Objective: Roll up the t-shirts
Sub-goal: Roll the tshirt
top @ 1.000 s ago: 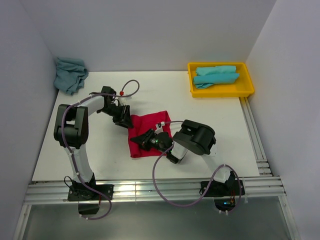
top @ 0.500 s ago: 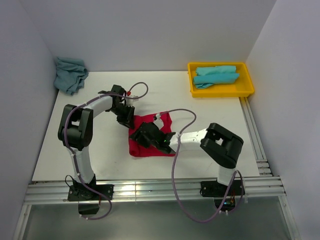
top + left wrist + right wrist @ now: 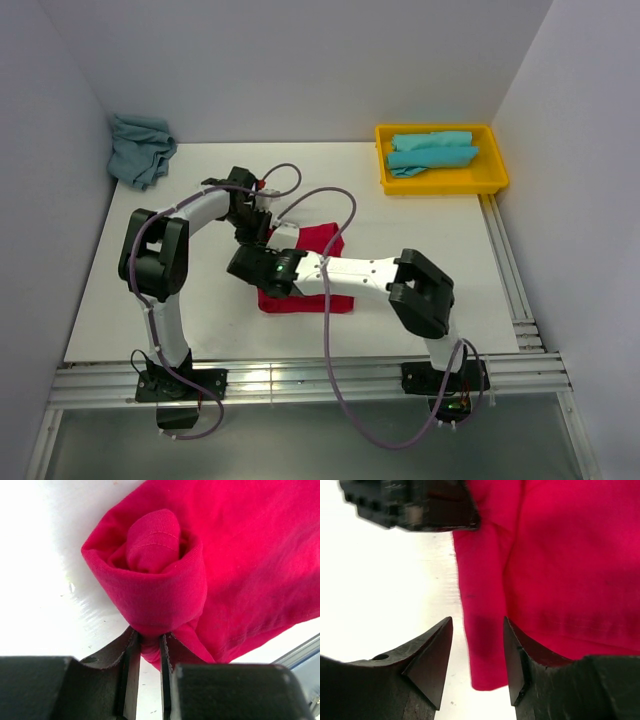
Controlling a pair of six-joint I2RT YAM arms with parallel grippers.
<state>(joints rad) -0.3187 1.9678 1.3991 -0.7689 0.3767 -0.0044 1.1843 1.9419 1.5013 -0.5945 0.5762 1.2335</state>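
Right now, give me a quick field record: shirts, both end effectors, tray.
red t-shirt: lying mostly flat, one end rolled up
left end effector: shut, pinching the fabric at the rolled end
right end effector: open, over the shirt's edge, gripping nothing
turquoise t-shirts: lying in the yellow tray, back right
turquoise heap: crumpled, back left corner

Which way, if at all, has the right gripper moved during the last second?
Yes. The right gripper has moved up, and is above the left edge of the red t-shirt.
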